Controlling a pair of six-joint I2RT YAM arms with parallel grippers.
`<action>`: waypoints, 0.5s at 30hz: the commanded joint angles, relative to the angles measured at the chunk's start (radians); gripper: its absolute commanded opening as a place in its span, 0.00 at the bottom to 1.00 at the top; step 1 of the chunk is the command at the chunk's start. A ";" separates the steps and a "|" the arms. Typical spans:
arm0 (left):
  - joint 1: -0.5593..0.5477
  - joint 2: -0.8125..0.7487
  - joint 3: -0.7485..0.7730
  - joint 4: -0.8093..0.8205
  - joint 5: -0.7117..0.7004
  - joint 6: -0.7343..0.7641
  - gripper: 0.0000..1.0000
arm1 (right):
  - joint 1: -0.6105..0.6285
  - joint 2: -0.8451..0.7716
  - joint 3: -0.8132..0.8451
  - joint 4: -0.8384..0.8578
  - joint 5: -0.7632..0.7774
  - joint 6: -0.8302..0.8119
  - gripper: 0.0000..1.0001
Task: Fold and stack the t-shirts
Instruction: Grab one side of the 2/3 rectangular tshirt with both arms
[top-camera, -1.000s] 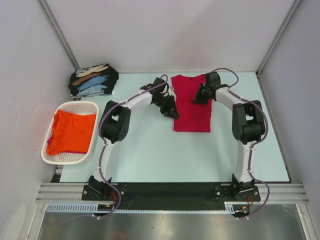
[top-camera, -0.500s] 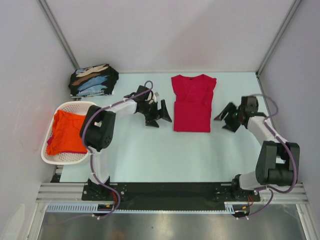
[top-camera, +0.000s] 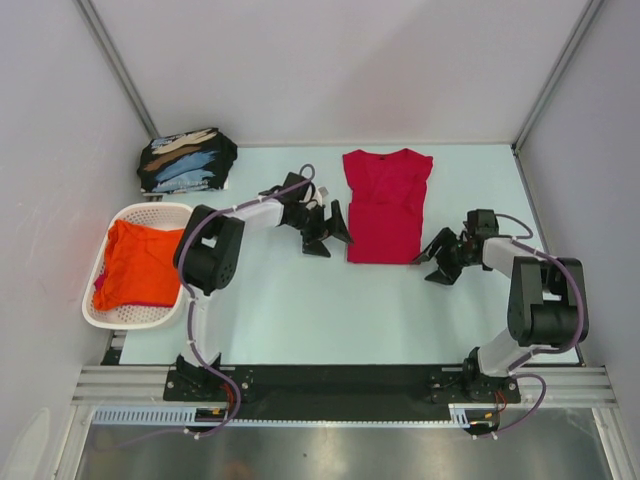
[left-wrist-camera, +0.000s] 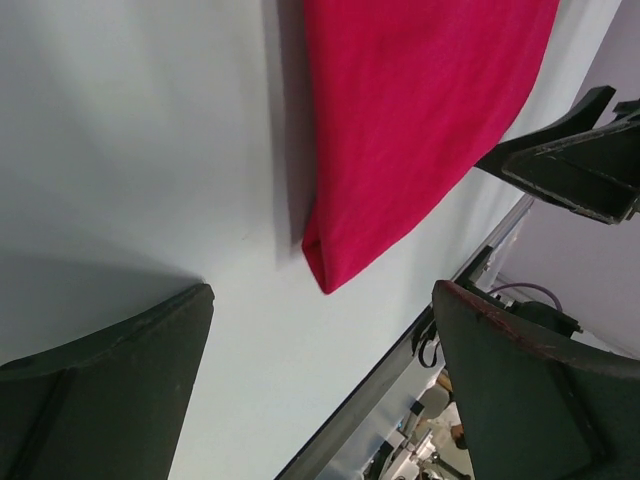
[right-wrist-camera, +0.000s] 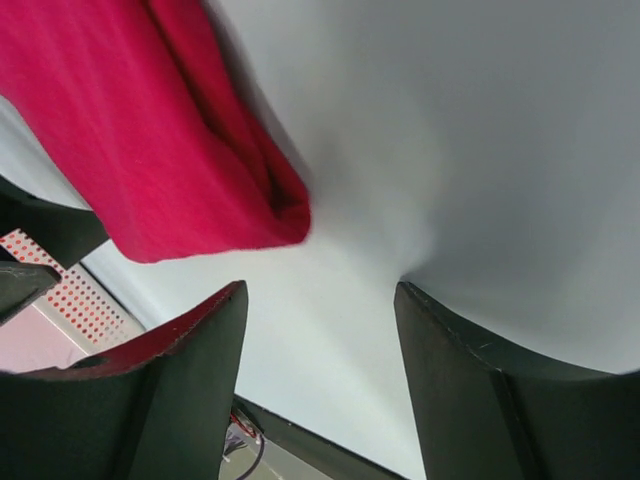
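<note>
A crimson red t-shirt (top-camera: 385, 205) lies flat on the table, its sides folded in to a narrow strip with the collar at the far end. My left gripper (top-camera: 332, 243) stands open just left of the shirt's near left corner (left-wrist-camera: 325, 270), with nothing between its fingers (left-wrist-camera: 120, 390). My right gripper (top-camera: 432, 265) is open just right of the near right corner (right-wrist-camera: 270, 215), also holding nothing. An orange t-shirt (top-camera: 140, 265) lies crumpled in the basket. Folded black t-shirts (top-camera: 185, 160) with blue and tan prints are stacked at the far left.
The white perforated basket (top-camera: 150, 207) sits at the left edge of the table. Grey walls and metal posts close in the back and both sides. A black rail (top-camera: 330, 380) runs along the near edge with both arm bases on it.
Both grippers have let go of the red shirt's upper sides, opened, swung outward and come to its near corners. The shirt now lies with its sleeves folded in.
</note>
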 joint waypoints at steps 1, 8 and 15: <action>-0.055 0.073 0.050 0.011 -0.038 0.006 1.00 | 0.043 0.083 0.064 0.088 0.006 0.010 0.66; -0.104 0.131 0.104 -0.032 -0.042 0.003 1.00 | 0.103 0.201 0.148 0.121 0.016 0.026 0.63; -0.146 0.178 0.128 -0.050 -0.013 -0.004 0.40 | 0.126 0.272 0.210 0.099 -0.017 0.029 0.11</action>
